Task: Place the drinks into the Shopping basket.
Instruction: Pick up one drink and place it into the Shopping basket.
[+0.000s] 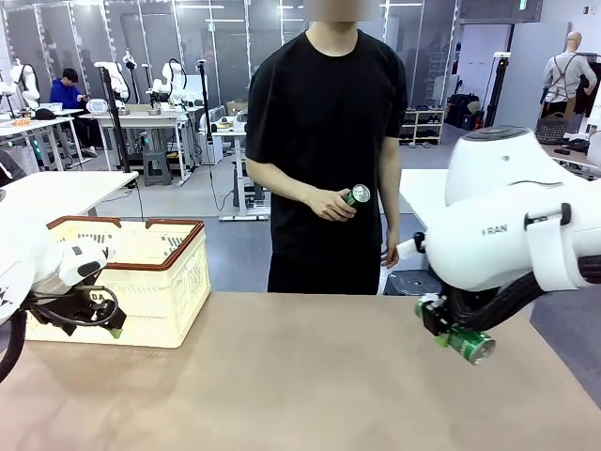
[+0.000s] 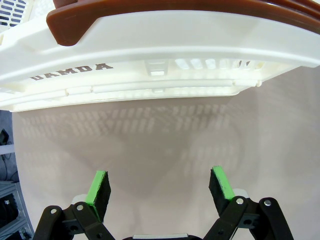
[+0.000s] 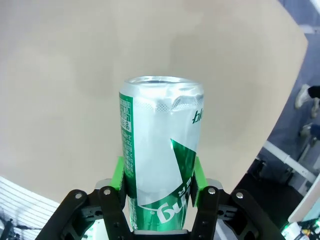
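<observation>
The right gripper [image 1: 438, 326] is clamping a green can [image 1: 471, 345] by its body and holding it nearly level, low over the surface [image 1: 282, 385] near the right edge. The can's silver end is pointing away from the wrist. In the right wrist view the green pads [image 3: 119, 172] are pressing on both sides of the can [image 3: 160, 145], with bare surface [image 3: 60, 100] lying beyond it.

The left gripper [image 1: 94, 329] is hanging at the far left with its jaws spread wide, holding nothing, just in front of the basket [image 1: 183, 282]. The basket is sitting on the left part of the surface, well apart from the held can. In the left wrist view the fingers [image 2: 100, 187] are standing wide apart over bare surface [image 2: 160, 145]. The basket's [image 2: 150, 65] cream slotted wall, brown handle [image 2: 75, 25] and "DAMDA" print [image 2: 70, 72] are lying just ahead of them.

A person [image 1: 324, 113] is standing at the far side, holding a second can [image 1: 357, 195], also green, in one hand [image 1: 329, 204] at waist height.
</observation>
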`<state>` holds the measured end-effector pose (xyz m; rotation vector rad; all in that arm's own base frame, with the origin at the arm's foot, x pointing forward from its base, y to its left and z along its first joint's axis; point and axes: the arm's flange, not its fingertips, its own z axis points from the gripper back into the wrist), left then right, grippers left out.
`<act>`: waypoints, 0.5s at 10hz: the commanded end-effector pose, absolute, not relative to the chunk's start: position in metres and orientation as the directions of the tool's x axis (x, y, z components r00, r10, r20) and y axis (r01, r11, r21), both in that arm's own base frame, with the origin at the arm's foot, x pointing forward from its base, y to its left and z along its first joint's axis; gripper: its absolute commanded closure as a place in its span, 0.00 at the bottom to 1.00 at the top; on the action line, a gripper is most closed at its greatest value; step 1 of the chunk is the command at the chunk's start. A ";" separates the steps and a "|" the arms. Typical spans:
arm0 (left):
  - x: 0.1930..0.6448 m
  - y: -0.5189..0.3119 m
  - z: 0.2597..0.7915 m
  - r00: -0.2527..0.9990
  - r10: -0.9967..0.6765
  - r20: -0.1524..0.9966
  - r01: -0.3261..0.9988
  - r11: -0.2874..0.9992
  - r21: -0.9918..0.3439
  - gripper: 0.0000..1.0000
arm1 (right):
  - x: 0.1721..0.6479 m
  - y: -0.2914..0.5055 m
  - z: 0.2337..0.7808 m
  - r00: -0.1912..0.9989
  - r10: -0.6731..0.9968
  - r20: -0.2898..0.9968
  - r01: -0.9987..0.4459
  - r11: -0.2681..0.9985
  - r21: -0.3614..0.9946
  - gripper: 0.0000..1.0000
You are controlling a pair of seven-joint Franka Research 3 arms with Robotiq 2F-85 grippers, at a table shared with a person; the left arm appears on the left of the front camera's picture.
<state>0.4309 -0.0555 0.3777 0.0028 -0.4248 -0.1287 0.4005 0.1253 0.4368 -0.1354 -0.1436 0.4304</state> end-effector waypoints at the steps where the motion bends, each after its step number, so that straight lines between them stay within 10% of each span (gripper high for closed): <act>1: 0.431 -0.055 0.377 0.904 -0.125 0.410 0.123 0.992 0.030 0.00 | 0.410 0.161 0.440 0.890 0.430 0.149 -0.407 0.899 -0.163 1.00; 5: 0.431 -0.055 0.377 0.904 -0.125 0.410 0.123 0.992 0.030 0.00 | 0.432 0.226 0.428 0.891 0.422 0.169 -0.409 0.906 -0.107 1.00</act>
